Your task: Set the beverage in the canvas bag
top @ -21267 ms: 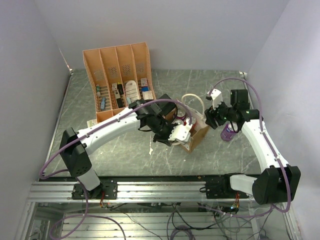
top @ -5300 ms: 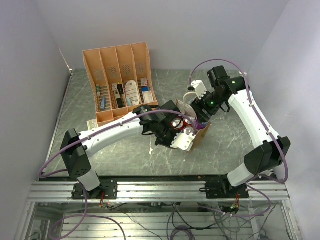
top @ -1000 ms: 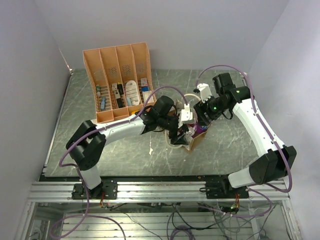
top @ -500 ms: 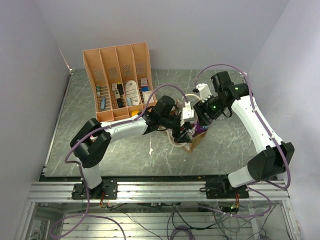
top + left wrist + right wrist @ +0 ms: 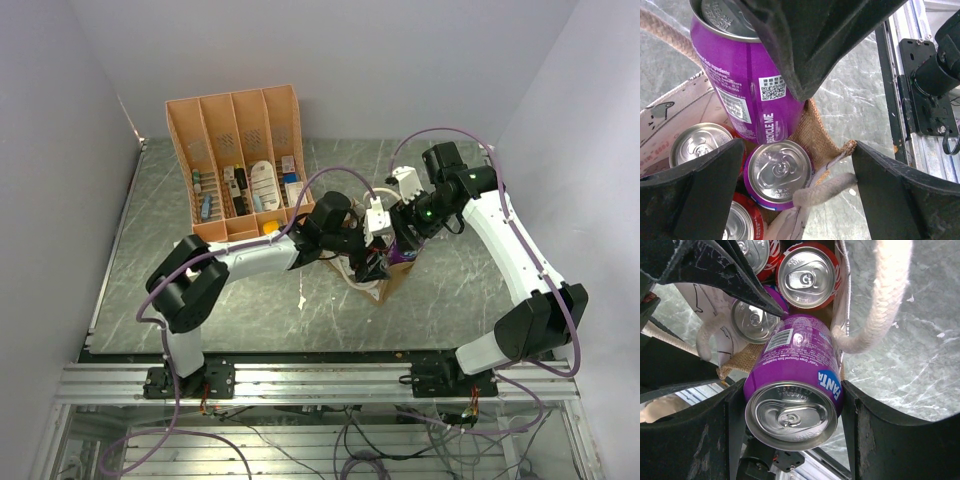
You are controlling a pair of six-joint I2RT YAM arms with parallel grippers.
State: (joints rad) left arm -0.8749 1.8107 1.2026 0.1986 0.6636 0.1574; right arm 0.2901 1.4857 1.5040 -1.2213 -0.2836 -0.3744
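Note:
The beverage, a purple Fanta can (image 5: 792, 385), sits tilted in my right gripper (image 5: 795, 426), which is shut on its sides just above the mouth of the canvas bag (image 5: 735, 357). In the left wrist view the same can (image 5: 747, 90) hangs over the tan bag (image 5: 812, 131). Inside the bag stand another purple can (image 5: 780, 172) and red cans (image 5: 700, 146). My left gripper (image 5: 797, 186) is open wide across the bag's near corner. A cream handle (image 5: 826, 184) lies loose between its fingers. From above, both grippers meet at the bag (image 5: 388, 283).
An orange slotted organiser (image 5: 240, 165) with small items stands at the back left of the grey marbled table (image 5: 450, 290). The other cream handle (image 5: 875, 315) arches beside the held can. The table's metal front rail (image 5: 912, 125) lies just past the bag.
My left gripper has opened wider at the bag's corner and shifted slightly toward the back. The right gripper still holds the purple can in nearly the same place.

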